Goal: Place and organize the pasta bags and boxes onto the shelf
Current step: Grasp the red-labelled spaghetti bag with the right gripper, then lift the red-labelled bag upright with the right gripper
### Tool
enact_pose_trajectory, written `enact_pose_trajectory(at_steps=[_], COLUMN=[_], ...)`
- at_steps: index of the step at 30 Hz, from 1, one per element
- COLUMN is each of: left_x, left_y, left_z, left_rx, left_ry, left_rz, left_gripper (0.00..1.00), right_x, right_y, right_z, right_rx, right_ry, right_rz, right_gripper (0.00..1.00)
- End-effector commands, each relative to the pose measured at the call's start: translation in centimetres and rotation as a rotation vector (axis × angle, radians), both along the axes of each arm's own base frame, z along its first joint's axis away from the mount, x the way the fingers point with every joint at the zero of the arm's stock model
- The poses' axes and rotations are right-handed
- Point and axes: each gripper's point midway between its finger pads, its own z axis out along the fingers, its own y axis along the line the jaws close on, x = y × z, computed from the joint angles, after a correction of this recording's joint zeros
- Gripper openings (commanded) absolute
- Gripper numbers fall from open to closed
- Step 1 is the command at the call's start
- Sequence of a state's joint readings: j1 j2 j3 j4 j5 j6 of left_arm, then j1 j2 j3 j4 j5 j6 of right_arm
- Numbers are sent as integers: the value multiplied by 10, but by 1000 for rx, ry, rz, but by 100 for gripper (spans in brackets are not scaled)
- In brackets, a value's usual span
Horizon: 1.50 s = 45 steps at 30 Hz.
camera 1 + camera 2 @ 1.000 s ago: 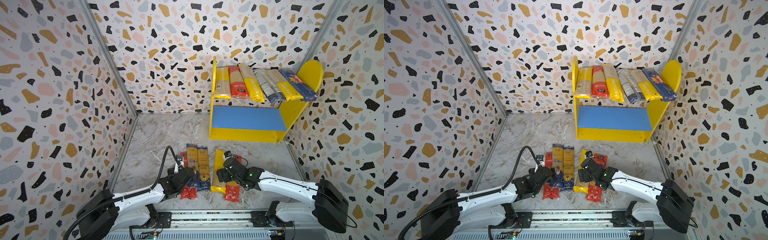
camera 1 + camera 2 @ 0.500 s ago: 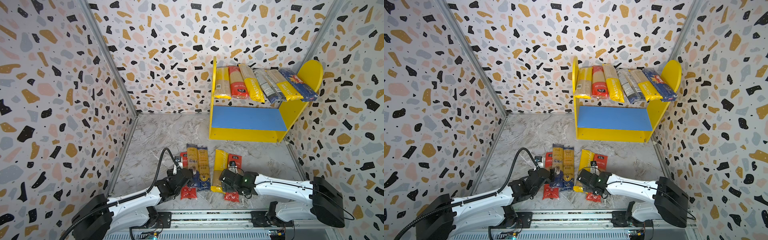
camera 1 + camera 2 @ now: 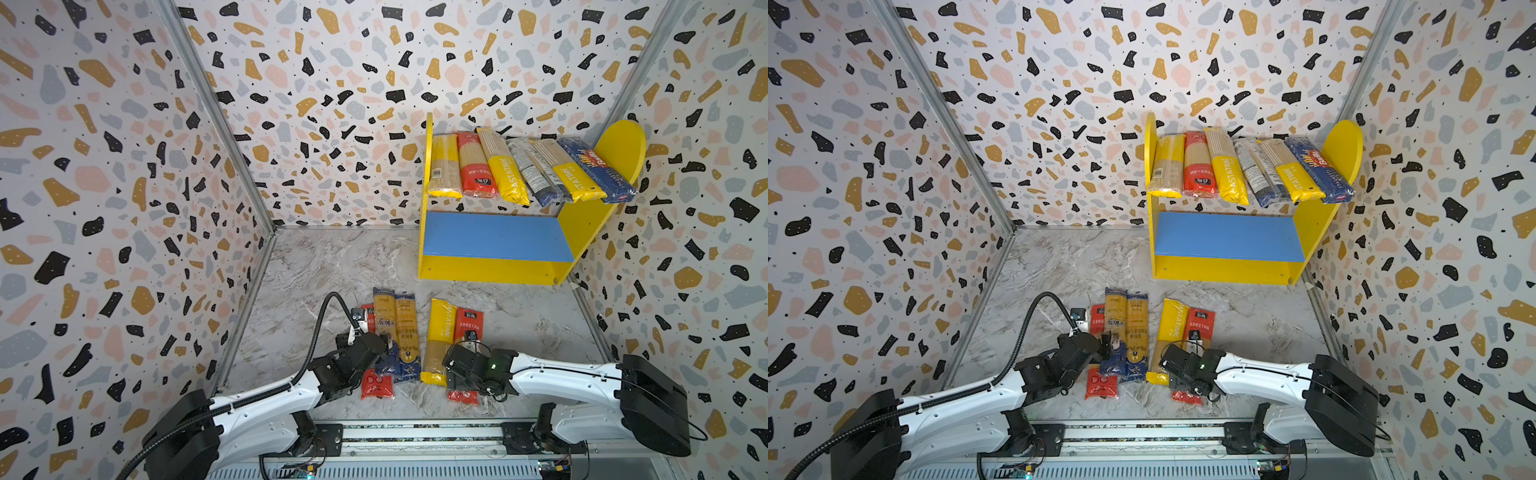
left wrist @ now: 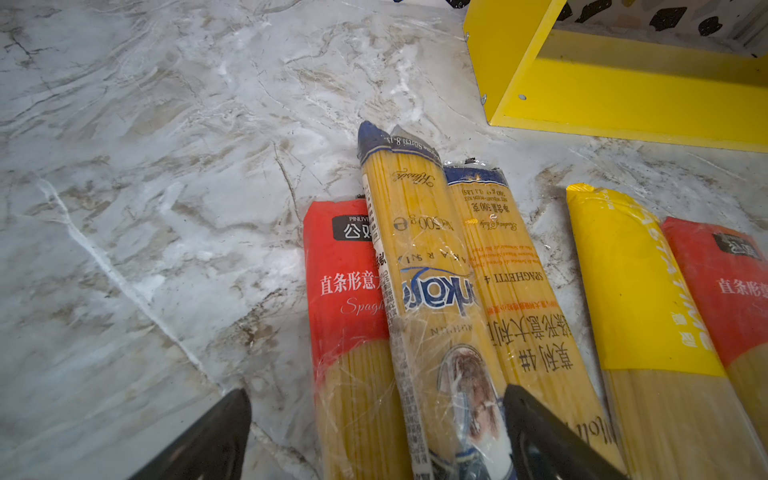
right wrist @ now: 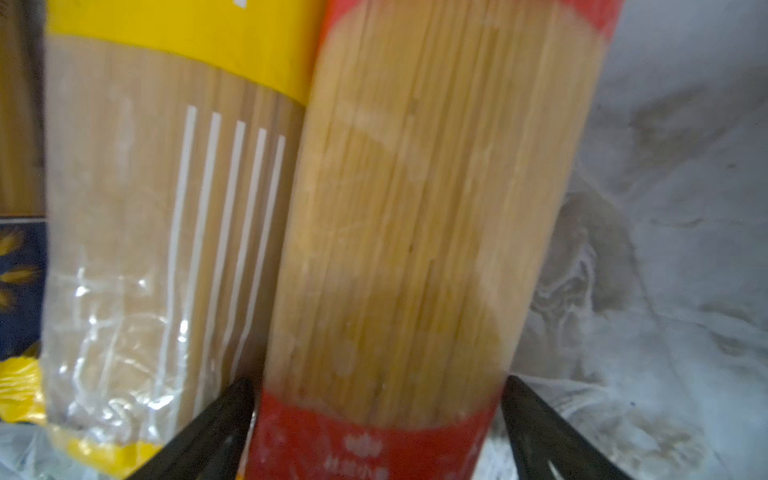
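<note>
The yellow shelf [image 3: 490, 270] stands at the back right. Several pasta packs [image 3: 511, 174] lie side by side on its upper board, and the blue lower board [image 3: 490, 237] is bare. On the marble floor lie a red pack [image 4: 345, 291], two clear blue-ended packs [image 4: 432, 266], a yellow PASTATIME pack [image 3: 440, 328] and a second red pack [image 5: 415, 208]. My left gripper [image 4: 380, 432] is open, its fingers either side of the first red pack and one clear pack. My right gripper [image 5: 380, 424] is open and straddles the second red pack near its end.
Speckled walls close in the left, back and right sides. The metal rail [image 3: 415, 432] with both arm bases runs along the front edge. The left arm's black cable [image 3: 320, 328] loops above the floor beside the packs.
My right gripper has slid back along the second red pack toward the front edge and come down over its near end. The left gripper has hardly moved.
</note>
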<state>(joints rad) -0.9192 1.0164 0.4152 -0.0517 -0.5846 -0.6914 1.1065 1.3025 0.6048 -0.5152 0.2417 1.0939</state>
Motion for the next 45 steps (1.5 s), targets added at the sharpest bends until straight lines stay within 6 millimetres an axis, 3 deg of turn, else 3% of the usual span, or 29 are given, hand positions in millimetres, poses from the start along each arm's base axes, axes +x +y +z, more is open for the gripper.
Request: enact_pose_trajectory(at_steps=[1, 6, 11, 16, 30, 37, 45], left_x=[5, 5, 5, 3, 7, 12, 16], left_y=[-1, -1, 1, 9, 22, 21, 15], left_z=[18, 23, 30, 40, 73, 83, 86], left_rx=[-13, -5, 7, 13, 38, 55, 61], left_ry=[-40, -45, -52, -72, -146, -164, -161], left_rz=[8, 3, 3, 21, 62, 75, 71], left_gripper=[94, 94, 94, 94, 95, 95, 95], right_x=[-12, -22, -30, -22, 14, 21, 27], right_y=[3, -10, -17, -10, 13, 13, 10], right_z=[-16, -30, -41, -28, 57, 78, 83], right_rx=[24, -4, -16, 31, 252, 327, 423], right_ry=[72, 114, 148, 96, -168, -247, -250], right_rz=[-27, -62, -75, -60, 40, 60, 58], right_gripper=[93, 82, 51, 38, 27, 25, 24])
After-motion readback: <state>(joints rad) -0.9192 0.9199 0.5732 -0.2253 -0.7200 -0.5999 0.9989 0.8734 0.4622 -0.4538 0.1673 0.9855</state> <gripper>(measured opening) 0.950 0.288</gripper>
